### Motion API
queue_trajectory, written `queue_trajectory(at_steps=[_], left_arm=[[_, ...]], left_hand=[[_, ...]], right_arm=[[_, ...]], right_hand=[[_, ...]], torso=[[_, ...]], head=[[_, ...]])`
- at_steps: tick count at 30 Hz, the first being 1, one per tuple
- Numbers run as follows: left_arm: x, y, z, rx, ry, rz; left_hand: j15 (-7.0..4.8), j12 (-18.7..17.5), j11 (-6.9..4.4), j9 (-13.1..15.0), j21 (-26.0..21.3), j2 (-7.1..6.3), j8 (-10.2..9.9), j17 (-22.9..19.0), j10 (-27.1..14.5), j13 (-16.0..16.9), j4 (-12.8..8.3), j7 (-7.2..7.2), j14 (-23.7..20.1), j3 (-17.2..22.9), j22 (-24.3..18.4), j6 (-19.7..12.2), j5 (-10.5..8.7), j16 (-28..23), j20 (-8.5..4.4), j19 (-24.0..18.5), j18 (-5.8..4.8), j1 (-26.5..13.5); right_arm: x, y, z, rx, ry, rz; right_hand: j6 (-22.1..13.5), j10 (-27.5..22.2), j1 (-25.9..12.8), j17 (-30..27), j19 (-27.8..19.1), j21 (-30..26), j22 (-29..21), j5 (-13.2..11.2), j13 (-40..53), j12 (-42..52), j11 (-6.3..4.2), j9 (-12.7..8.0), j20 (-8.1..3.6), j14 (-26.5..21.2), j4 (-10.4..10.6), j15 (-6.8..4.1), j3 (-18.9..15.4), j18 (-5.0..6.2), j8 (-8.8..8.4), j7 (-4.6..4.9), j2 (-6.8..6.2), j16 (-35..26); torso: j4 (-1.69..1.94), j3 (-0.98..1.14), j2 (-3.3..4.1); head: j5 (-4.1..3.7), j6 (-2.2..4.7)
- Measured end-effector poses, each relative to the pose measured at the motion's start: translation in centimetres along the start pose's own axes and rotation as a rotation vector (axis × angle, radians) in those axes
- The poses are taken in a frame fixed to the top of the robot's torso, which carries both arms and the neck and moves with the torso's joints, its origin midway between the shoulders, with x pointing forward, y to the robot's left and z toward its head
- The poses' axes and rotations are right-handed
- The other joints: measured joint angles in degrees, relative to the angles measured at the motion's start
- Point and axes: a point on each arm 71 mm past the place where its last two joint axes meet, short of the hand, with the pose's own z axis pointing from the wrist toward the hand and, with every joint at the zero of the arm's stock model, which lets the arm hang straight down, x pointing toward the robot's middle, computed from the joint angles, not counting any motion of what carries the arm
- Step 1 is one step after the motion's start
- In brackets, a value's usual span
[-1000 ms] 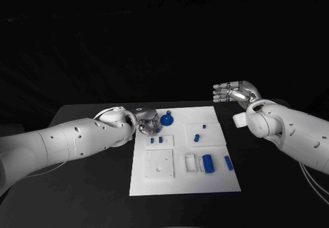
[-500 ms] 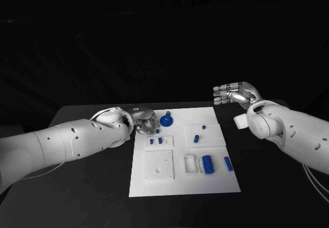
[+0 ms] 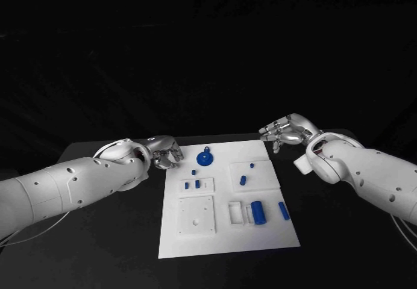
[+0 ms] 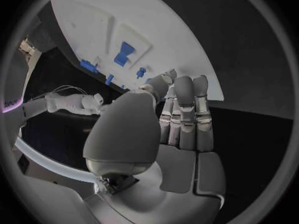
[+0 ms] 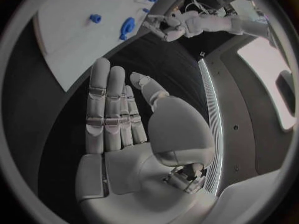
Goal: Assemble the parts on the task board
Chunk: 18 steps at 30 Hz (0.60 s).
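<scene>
The task board [image 3: 228, 241], a white plate, lies in the middle of the black table [image 3: 104, 253], long side running away from me. My left hand [image 3: 165, 155] sits just off the board's far left corner, beside the round blue part with a stem [image 3: 205, 158], apart from it as far as I can see; in the left wrist view the fingers [image 4: 186, 112] are extended side by side with the thumb folded across, nothing in the palm, so this hand is empty and open. My right hand [image 3: 285, 130] is raised beyond the board's far right corner, above the table edge; in the right wrist view its fingers [image 5: 107, 109] are straight and together, the thumb stands apart, and the palm is bare: open, holding nothing. On the board, two small blue parts [image 3: 197, 183] stand in a raised white block on the left side, a short blue peg [image 3: 243, 179] lies tilted on the square block to their right, and a tiny blue part [image 3: 252, 164] sits just beyond it. Nearer me, a thick blue cylinder [image 3: 258, 213] lies just beside a white rectangular frame [image 3: 236, 212], with a slim blue bar [image 3: 283, 209] to its right. A white square plate with a hole [image 3: 197, 214] lies at the near left.
</scene>
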Motion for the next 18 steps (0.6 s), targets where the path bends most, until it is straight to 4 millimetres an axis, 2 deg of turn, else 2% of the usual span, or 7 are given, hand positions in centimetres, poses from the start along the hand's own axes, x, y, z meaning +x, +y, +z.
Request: queue_trajectory(at_steps=[3, 7, 8, 11, 13, 15, 18], left_arm=[[-1.0, 0.6, -0.2, -0.020, -0.061, -0.108], [-2.5, 1.2, -0.5, -0.039, -0.146, -0.315], [-2.7, 1.3, -0.6, -0.042, -0.163, -0.369], [-3.6, 1.3, -1.0, -0.042, -0.210, -0.536], [-3.9, 1.1, -1.2, -0.037, -0.232, -0.632], [-4.0, 0.9, -1.3, -0.033, -0.245, -0.701], [-4.1, 0.6, -1.5, -0.025, -0.256, -0.790]], left_hand=[[-0.27, 0.00, 0.42, 0.00, -2.95, 0.77, 0.00, -2.42, 0.80, 0.00, 0.59, 0.06, -1.08, -0.59, -0.47, 0.14, 0.00, -6.78, -0.19, -2.01, -0.35, -0.77], [0.63, 0.00, 0.63, 0.00, -7.48, 1.61, 0.00, -5.23, 0.97, 0.00, 1.47, 0.07, -3.45, -1.47, -2.92, 0.14, 0.00, -15.03, 0.47, -4.74, -1.67, -1.61], [0.93, 0.00, 0.64, 0.00, -8.67, 1.77, 0.00, -6.06, 0.73, 0.00, 1.65, 0.07, -4.45, -1.65, -3.67, 0.13, 0.00, -17.26, 0.74, -5.62, -1.67, -1.78], [2.90, 0.00, 1.38, 0.00, -14.33, 1.91, 0.00, -9.99, -1.07, 0.00, 2.58, 0.42, -7.31, -1.92, -7.86, -0.21, 0.00, -27.73, 2.43, -9.11, -2.99, -2.76], [3.98, 0.00, 1.83, 0.00, -17.37, 1.80, 0.00, -11.79, -2.29, 0.00, 2.89, 0.69, -8.38, -1.92, -10.47, -0.48, 0.00, -33.07, 3.52, -10.83, -3.00, -2.88], [5.11, 0.00, 2.45, 0.00, -21.53, 1.80, 0.00, -12.45, -3.28, 0.00, 3.33, 0.89, -7.77, -2.37, -15.48, -0.69, 0.00, -40.89, 4.80, -11.77, -2.99, -2.88], [6.48, 0.00, 2.91, 0.00, -22.55, 1.80, 0.00, -12.49, -4.36, 0.00, 3.60, 0.98, -8.05, -2.64, -21.00, -1.20, 0.00, -48.00, 6.30, -12.95, -2.99, -2.88]], right_arm=[[0.6, 0.2, -0.1, -0.004, 0.036, -0.102], [1.6, 0.7, -0.2, -0.007, 0.074, -0.235], [1.8, 0.8, -0.3, -0.007, 0.082, -0.265], [2.6, 1.2, -0.3, -0.005, 0.105, -0.359], [3.0, 1.4, -0.3, 0.000, 0.116, -0.418], [3.3, 1.6, -0.3, 0.005, 0.123, -0.465], [3.8, 1.9, -0.3, 0.014, 0.131, -0.533]], right_hand=[[0.08, 0.26, 0.00, 7.78, -0.60, 5.92, 5.65, -1.07, 0.01, 0.00, -0.26, 0.09, -0.66, -0.80, -0.15, -0.32, 1.57, -0.36, 0.00, -0.08, 0.00, 5.57], [0.09, 0.22, -0.01, 11.75, -2.81, 11.05, 11.38, -2.26, 0.01, 0.00, -0.26, 0.18, -0.25, -0.97, 0.09, -0.49, 3.03, -0.29, 0.00, -0.09, -0.01, 7.82], [0.08, -0.28, -0.19, 11.93, -2.92, 11.30, 11.82, -2.63, -0.01, 0.00, -0.06, 0.18, -0.20, -0.97, 0.09, -0.49, 3.03, -0.22, 0.00, -0.09, -0.19, 7.88], [0.10, -1.87, -0.88, 12.32, -3.01, 12.22, 12.98, -4.61, -0.03, 0.00, 0.33, 0.18, -0.27, -0.54, 0.23, -0.06, 3.80, 0.07, 0.00, -0.12, -0.88, 8.08], [0.22, -2.63, -1.19, 12.47, -3.01, 12.50, 13.49, -5.72, -0.08, 0.00, 0.53, 0.17, -0.27, -0.54, 0.29, -0.06, 4.27, 0.09, 0.00, -0.24, -0.80, 8.08], [0.22, -3.04, -1.77, 12.66, -2.89, 12.84, 14.11, -6.94, -0.08, 0.00, 0.76, 0.17, -0.15, -0.34, 0.46, 0.14, 4.74, 0.12, 0.00, -0.24, -1.27, 8.08], [0.22, -3.19, -2.34, 12.87, -2.78, 13.18, 14.88, -8.29, -0.08, 0.00, 0.77, 0.14, -0.04, -0.33, 0.57, 0.15, 5.39, 0.27, 0.00, -0.24, -1.83, 8.08]], torso=[[-0.02, 0.00, -0.01], [-0.02, 0.00, -0.01], [-0.02, 0.00, -0.01], [-0.01, -0.03, 0.02], [0.03, -0.07, 0.03], [0.05, -0.10, 0.04], [0.09, -0.14, 0.05]], head=[[-0.28, 0.21], [-0.53, 0.48], [-0.57, 0.54], [-0.68, 0.74], [-0.71, 0.80], [-0.75, 0.76], [-0.74, 0.71]])
